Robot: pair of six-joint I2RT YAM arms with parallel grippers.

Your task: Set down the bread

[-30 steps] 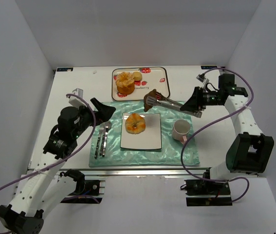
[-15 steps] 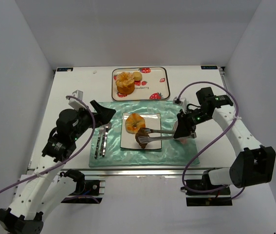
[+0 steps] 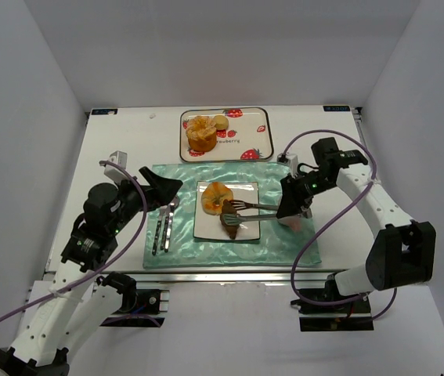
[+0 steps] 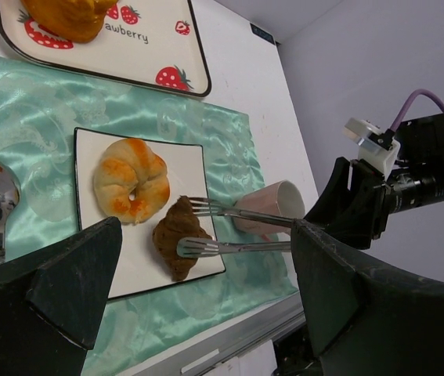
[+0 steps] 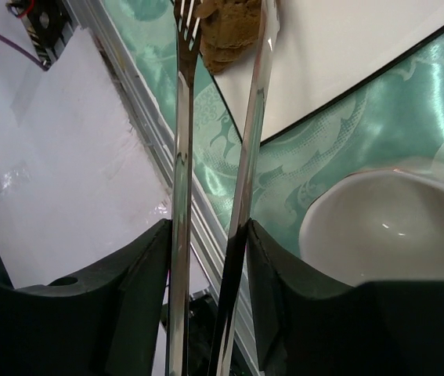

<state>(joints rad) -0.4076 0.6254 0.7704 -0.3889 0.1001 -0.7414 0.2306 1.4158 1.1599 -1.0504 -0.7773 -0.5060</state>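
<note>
A dark brown bread (image 3: 229,228) lies on the white square plate (image 3: 247,196), next to a golden ring-shaped bread (image 3: 217,197). My right gripper (image 3: 288,208) is shut on a pair of metal tongs (image 3: 258,206). The fork-like tips of the tongs stand spread on either side of the brown bread (image 4: 176,243). In the right wrist view the bread (image 5: 233,27) sits between the two arms of the tongs (image 5: 181,157), which the right gripper (image 5: 206,235) clamps. My left gripper (image 3: 163,185) hangs open left of the plate, holding nothing.
A strawberry-printed tray (image 3: 257,129) with more bread (image 3: 200,133) stands at the back. A pink-and-white mug (image 5: 386,227) sits right of the plate, under my right gripper. Cutlery (image 3: 163,223) lies on the green placemat (image 3: 284,247) left of the plate.
My right arm swung from near the tray down to the plate, carrying the brown bread in the tongs. The tongs have spread and the bread now rests on the plate. The left arm drew back slightly.
</note>
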